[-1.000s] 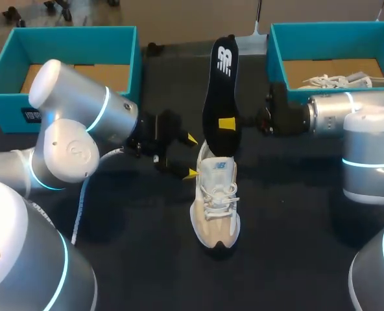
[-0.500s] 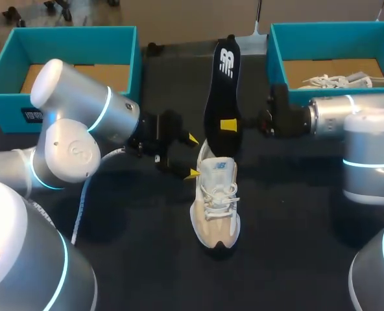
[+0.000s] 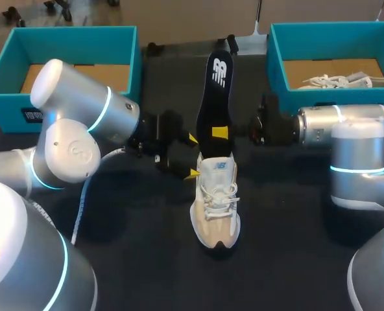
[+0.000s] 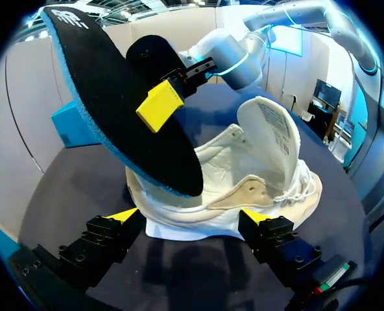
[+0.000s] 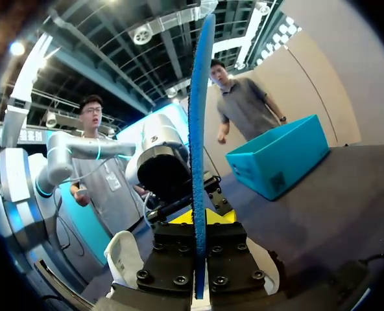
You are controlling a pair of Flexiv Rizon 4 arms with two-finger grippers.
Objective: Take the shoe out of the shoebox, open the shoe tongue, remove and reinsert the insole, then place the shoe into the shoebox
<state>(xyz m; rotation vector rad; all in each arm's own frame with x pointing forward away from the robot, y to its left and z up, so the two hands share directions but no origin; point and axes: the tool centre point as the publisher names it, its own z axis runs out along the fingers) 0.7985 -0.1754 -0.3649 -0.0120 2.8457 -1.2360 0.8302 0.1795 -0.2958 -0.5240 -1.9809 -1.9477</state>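
Note:
A beige shoe [image 3: 215, 202] stands upright mid-table, toe toward me, its tongue [image 4: 266, 126] pulled up. My left gripper [image 3: 191, 155] is open at the heel; its yellow tips flank the shoe [image 4: 244, 188] without closing on it. The black insole [image 3: 215, 97] stands nearly upright behind the heel, its lower end at the shoe's opening. My right gripper [image 3: 219, 133] is shut on the insole's lower part. In the right wrist view the insole [image 5: 198, 129] shows edge-on as a blue strip between the closed fingers of that gripper [image 5: 200, 217]. In the left wrist view the insole [image 4: 120, 110] leans over the heel.
A teal shoebox [image 3: 130, 61] sits at the back left with a cardboard floor. A second teal box [image 3: 279, 58] at the back right holds another pale shoe [image 3: 338, 80]. A white lace or cord [image 3: 82, 204] trails below the left arm.
My right arm has shifted left, carrying the insole; its top has swung left and its lower end sits closer over the heel. The left gripper and shoe have stayed put.

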